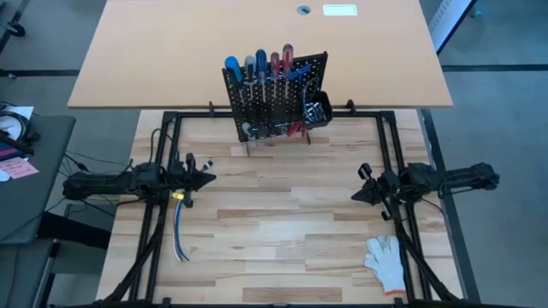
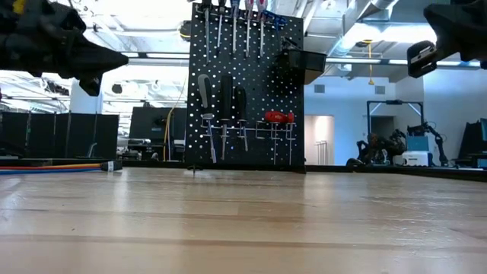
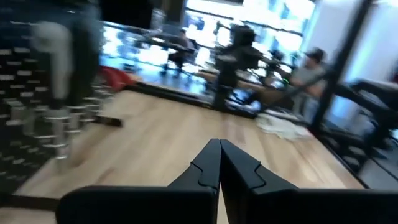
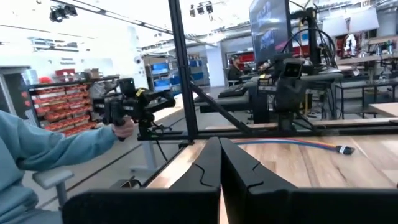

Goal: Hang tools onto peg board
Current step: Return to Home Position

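Nearest the front edge, a white glove (image 1: 385,261) lies on the right of the table (image 1: 282,231) and a bundle of cables (image 1: 180,235) on the left; nothing touches either. Just behind them the two arms sit drawn back to their own sides, well apart. The left gripper (image 1: 205,178) points inward near the cables' far end, its jaws pressed together on nothing; the right gripper (image 1: 358,195) mirrors it, jaws likewise together and empty.

This looks like the homing step, with little of it left. I'd say doing it well means settling each arm slow and level, keeping the left one off the cables and neither swinging toward the board.

Farther back the peg board (image 1: 276,94) stands upright at the table's far edge. The tools (image 1: 261,64) hang on it: screwdrivers along the top, red pliers (image 2: 278,117) lower down, a bin (image 1: 315,107) at its right.

The wood is pale planking, bare in the middle. Beyond lie a tan tabletop (image 1: 257,34), dark monitors and bright ceiling lights; a person's blue sleeve (image 4: 37,149) reaches to a dark handle.
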You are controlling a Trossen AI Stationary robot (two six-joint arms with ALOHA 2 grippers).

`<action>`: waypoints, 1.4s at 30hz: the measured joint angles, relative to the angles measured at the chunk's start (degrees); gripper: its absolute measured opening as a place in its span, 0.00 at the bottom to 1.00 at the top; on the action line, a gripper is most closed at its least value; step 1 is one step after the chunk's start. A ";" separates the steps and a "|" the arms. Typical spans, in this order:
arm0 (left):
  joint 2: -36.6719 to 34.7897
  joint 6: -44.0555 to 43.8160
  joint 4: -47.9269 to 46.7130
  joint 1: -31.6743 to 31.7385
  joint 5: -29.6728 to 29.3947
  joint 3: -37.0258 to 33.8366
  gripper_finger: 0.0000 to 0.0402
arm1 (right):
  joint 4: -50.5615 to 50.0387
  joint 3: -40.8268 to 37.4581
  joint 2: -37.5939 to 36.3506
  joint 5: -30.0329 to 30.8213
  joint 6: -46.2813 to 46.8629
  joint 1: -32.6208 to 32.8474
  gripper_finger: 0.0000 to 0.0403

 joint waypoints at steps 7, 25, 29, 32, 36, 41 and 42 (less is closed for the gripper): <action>-0.07 3.08 -0.48 -0.40 3.82 -0.46 0.00 | -6.75 -0.02 -0.02 1.27 -0.06 -0.07 0.02; -0.04 1.21 -0.40 -0.40 3.52 -0.60 0.00 | -9.17 -0.09 -0.04 -1.92 0.18 -15.18 0.01; -0.04 1.09 -0.36 -0.40 3.50 -0.62 0.00 | -12.12 -0.04 0.86 1.06 0.66 -16.85 0.04; -0.03 1.09 -0.65 -0.40 3.45 -0.36 0.00 | -12.66 -0.04 2.11 3.47 -1.33 -17.61 0.06; -0.04 1.09 -1.45 -0.39 3.71 0.30 0.00 | -12.79 -0.04 3.92 3.85 -1.40 -18.07 0.07; -0.03 1.09 -1.63 -0.40 3.69 0.30 0.00 | -12.74 -0.04 4.57 3.85 -1.49 -18.19 0.07; -0.04 1.09 -1.66 -0.39 3.69 0.30 0.00 | -12.74 -0.04 4.60 3.85 -1.50 -18.19 0.07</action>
